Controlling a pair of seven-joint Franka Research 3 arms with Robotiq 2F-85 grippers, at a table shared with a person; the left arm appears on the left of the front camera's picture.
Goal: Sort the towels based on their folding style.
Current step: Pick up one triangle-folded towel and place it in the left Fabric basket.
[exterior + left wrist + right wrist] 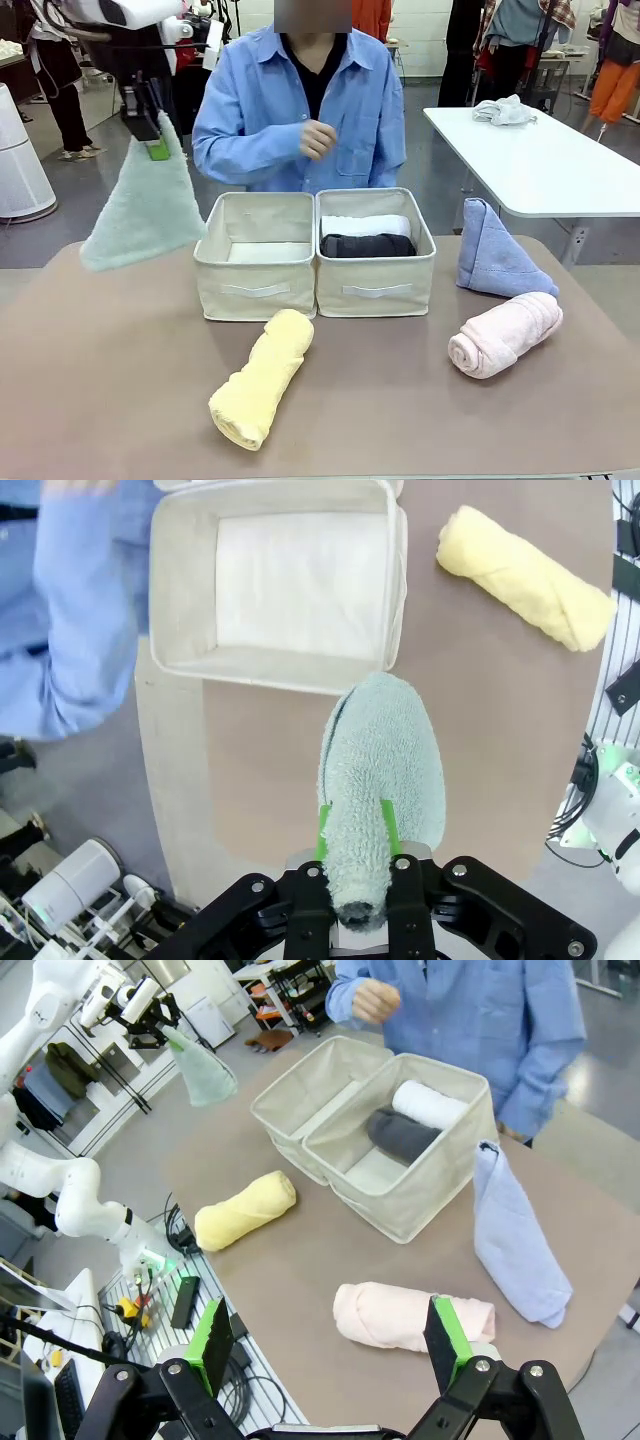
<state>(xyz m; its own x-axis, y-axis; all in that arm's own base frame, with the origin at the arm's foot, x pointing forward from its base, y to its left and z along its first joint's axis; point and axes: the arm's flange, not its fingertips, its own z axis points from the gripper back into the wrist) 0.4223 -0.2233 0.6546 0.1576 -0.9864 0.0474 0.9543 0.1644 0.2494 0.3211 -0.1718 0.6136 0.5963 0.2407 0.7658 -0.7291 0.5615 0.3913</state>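
Pinching the narrow end of the pale grey-green cone towel (385, 760) between the green pads of the left pincer (357, 828), jaws pressed tight into the terry, the wide end hanging free below and clear of the tabletop (120, 380). Just ahead of that pincer and lower, the left beige fabric bin (175, 590), with the towel's hanging end beside the bin's near wall rather than over its opening. Off to one side of that pincer, past the bin's corner, the yellow roll (525, 575) lying on the tabletop, well apart from the held towel. Spread wide and gripping nothing at the right pincer (328, 1325), hovering over the near right part of the tabletop. Just ahead of it, framed between its two fingers but not touched by them, the pink roll (410, 1315) lying on its side. Farther ahead and to the side, the blue cone fold (515, 1240), narrow end close to a corner of the right beige fabric bin (420, 1190). Inside that bin, the white roll (430, 1103) and the dark grey roll (400, 1135) side by side and touching, the white one on the far side. Beyond both bins, a person in a blue shirt, one hand (318, 140) raised at chest height with fingers curled.
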